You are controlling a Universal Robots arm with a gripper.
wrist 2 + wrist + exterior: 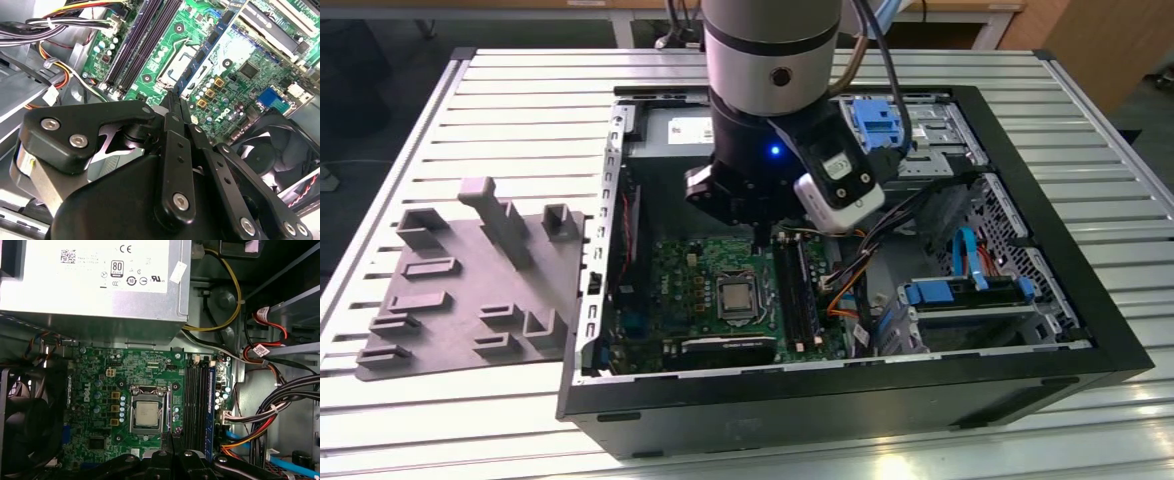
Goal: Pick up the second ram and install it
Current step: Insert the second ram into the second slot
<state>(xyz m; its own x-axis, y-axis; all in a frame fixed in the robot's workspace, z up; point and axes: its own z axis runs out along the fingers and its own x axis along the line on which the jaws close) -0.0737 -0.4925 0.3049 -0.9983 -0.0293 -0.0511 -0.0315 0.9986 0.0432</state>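
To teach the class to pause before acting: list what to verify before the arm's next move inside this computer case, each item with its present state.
1. Case open, motherboard exposed: ok.
2. Hand above the motherboard, beside the memory slots: ok.
3. Hand shut: ok.
4. Second ram in the hand: cannot tell.
5. Cables off the memory slots: ok.
6. Room left in the memory slots: cannot tell.

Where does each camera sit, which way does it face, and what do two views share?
Exterior view: off the arm, high, looking down into the case; arm and gripper show.
First wrist view: on the wrist, facing the motherboard; gripper shows.
Second wrist view: on the wrist, behind the gripper, facing the motherboard.
Shared: both wrist views show motherboard and gripper.
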